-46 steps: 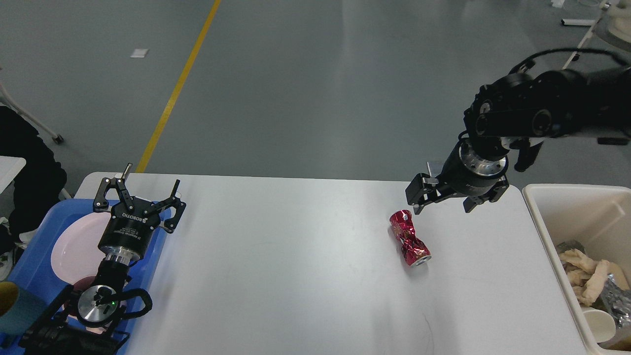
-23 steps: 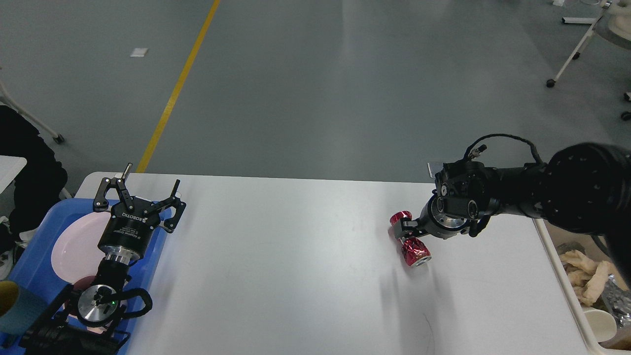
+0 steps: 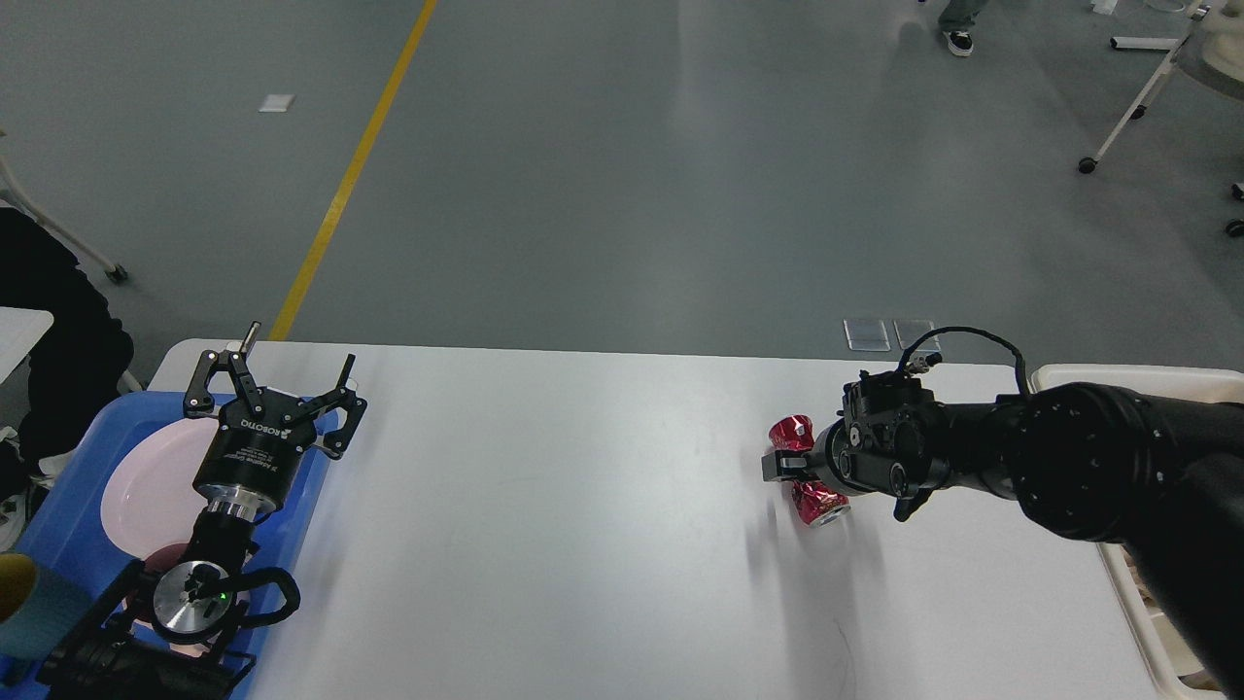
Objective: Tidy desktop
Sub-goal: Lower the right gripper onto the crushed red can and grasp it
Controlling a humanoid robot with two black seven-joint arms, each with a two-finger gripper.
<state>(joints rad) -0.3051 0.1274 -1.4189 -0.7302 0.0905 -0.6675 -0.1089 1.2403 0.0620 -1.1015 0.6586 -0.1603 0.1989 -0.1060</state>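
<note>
Right of centre on the desktop [image 3: 544,506], the right gripper [image 3: 789,467] straddles the can [image 3: 809,469] crosswise; whether it pinches, I cannot tell.

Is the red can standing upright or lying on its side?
Lying on its side: the crushed red can lies along the desktop, one end facing the camera.

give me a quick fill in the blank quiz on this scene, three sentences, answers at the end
1. The crushed can lying on the desktop is ____ in colour.
2. The gripper at the can is the ____ gripper.
3. The left gripper hangs over a pink plate that sits in a ____ tray.

Missing words: red; right; blue
</note>
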